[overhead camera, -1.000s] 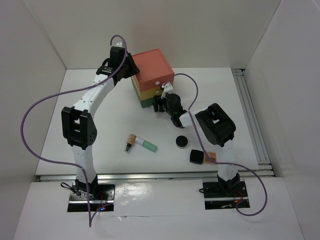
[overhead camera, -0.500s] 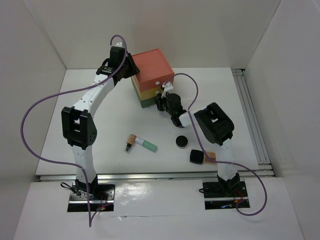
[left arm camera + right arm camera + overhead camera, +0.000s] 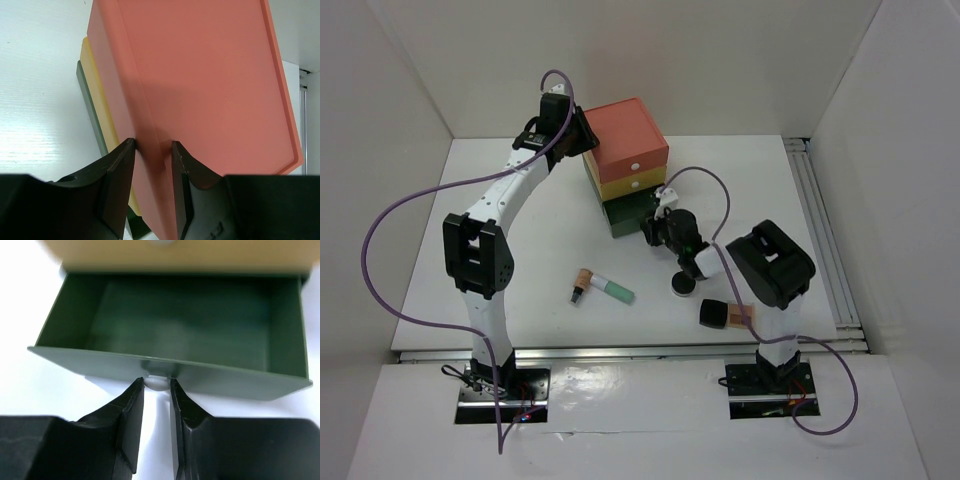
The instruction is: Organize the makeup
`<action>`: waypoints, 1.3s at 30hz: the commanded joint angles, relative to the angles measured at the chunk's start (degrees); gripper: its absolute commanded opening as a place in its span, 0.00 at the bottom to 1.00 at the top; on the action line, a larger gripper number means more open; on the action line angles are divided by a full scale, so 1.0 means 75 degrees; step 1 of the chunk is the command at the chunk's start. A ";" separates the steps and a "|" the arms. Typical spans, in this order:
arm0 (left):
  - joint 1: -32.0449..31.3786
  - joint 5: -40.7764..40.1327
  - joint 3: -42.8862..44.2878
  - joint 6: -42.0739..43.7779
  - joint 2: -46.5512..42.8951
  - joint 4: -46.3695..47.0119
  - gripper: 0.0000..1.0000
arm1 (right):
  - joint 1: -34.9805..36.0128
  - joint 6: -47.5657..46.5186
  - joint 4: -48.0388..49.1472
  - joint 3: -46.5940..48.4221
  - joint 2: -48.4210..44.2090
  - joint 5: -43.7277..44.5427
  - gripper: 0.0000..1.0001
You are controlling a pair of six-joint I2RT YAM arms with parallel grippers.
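White bench (image 3: 520,220), enclosed by white walls (image 3: 740,60). Left end effector (image 3: 153,145) is clamping the drawer box (image 3: 630,135); right end effector (image 3: 156,383) is pinching the knob (image 3: 159,382) of the open green drawer (image 3: 190,320). The makeup is lying near the bench's front edge: mint-green tube (image 3: 616,291), round black compact (image 3: 682,285).

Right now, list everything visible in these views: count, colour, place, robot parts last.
Three-tier plastic drawer box: one, orange over yellow over green, far centre of table.
Green bottom drawer: one, open, looks empty.
Mint-green tube with white cap: one, front, left of centre.
Small tan-and-black stick: one, left of the tube.
Round black compact: one, front centre.
Black square palette: one, by the right arm's base.
Peach sponge puff: one visible, right of the palette.
Left end effector: black, shut on the box's orange top edge.
Right end effector: black, shut on the drawer's white knob.
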 commanded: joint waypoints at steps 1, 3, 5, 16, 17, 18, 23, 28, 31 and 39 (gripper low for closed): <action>-0.0106 0.0243 -0.0358 0.0409 0.0360 -0.1236 0.46 | 0.0475 -0.0006 -0.0098 -0.0981 -0.1110 0.0160 0.19; -0.0106 0.0243 -0.0358 0.0409 0.0360 -0.1236 0.46 | 0.0779 0.0168 -0.0403 -0.1542 -0.1476 0.0348 0.19; -0.0106 0.0243 -0.0427 0.0409 0.0360 -0.1236 0.46 | 0.0944 0.0170 -0.0602 -0.1826 -0.1943 0.0523 0.19; -0.0106 0.0243 -0.0498 0.0409 0.0138 -0.1236 0.52 | 0.1179 0.0018 -0.2241 -0.1535 -0.2719 0.0864 0.63; -0.0106 0.0243 -0.0498 0.0409 0.0138 -0.1305 0.60 | 0.1179 0.0018 -0.2395 -0.1360 -0.2720 0.0737 0.70; -0.0106 0.0243 -0.0406 0.0409 0.0045 -0.1306 0.65 | 0.1179 0.0018 -0.2582 -0.1277 -0.2929 0.0654 0.74; -0.0106 0.0243 -0.0182 0.0631 -0.0459 -0.1376 0.94 | 0.1179 0.0181 -0.4058 -0.1065 -0.3714 0.0724 1.00; -0.0106 0.0172 -0.0543 0.0865 -0.1407 -0.1447 1.00 | 0.1109 0.0475 -0.5847 -0.1065 -0.4711 0.0865 1.00; -0.0106 0.0033 -0.1640 0.0796 -0.2449 -0.1517 1.00 | 0.0921 0.0651 -0.6741 -0.0925 -0.4969 0.0782 1.00; -0.0340 -0.0144 -0.5710 -0.0223 -0.5426 -0.1447 1.00 | 0.0688 0.1189 -0.7846 -0.1334 -0.5122 0.0876 1.00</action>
